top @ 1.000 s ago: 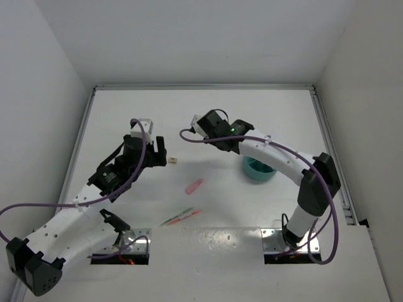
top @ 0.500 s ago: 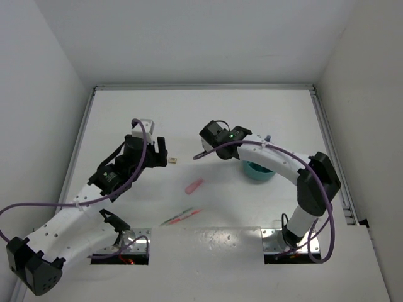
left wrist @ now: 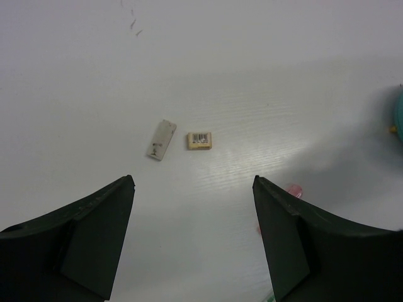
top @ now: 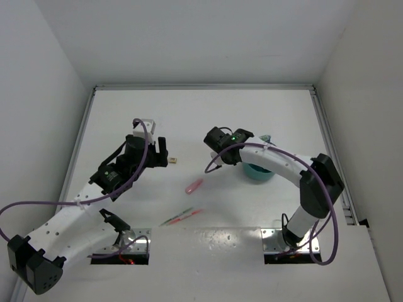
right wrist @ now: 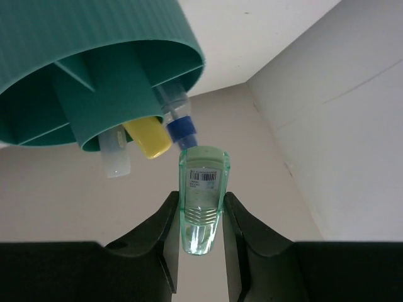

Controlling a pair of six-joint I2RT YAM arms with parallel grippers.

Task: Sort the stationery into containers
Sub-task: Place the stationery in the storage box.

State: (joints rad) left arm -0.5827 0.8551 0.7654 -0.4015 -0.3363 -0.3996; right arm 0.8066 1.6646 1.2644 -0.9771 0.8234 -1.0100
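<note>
My right gripper (right wrist: 203,217) is shut on a green marker (right wrist: 203,189), its capped end just short of the teal cup's rim (right wrist: 189,56). The cup holds a yellow marker (right wrist: 148,137), a blue-capped clear tube (right wrist: 179,123) and a clear-ended item (right wrist: 115,157). From above, this gripper (top: 232,153) is just left of the cup (top: 258,171). My left gripper (left wrist: 192,182) is open and empty above the table, short of two beige blocks (left wrist: 162,139) (left wrist: 199,140). From above it (top: 162,154) is beside one block (top: 173,161). A pink marker (top: 194,185) and thin pink and green pens (top: 181,216) lie on the table.
The pink marker (left wrist: 293,190) shows partly behind my left gripper's right finger. The cup's edge (left wrist: 399,116) shows at the right of that view. White walls close in the table on three sides.
My right gripper has swung from the back middle toward the cup, turning with the green marker in it. My left arm has barely moved.
</note>
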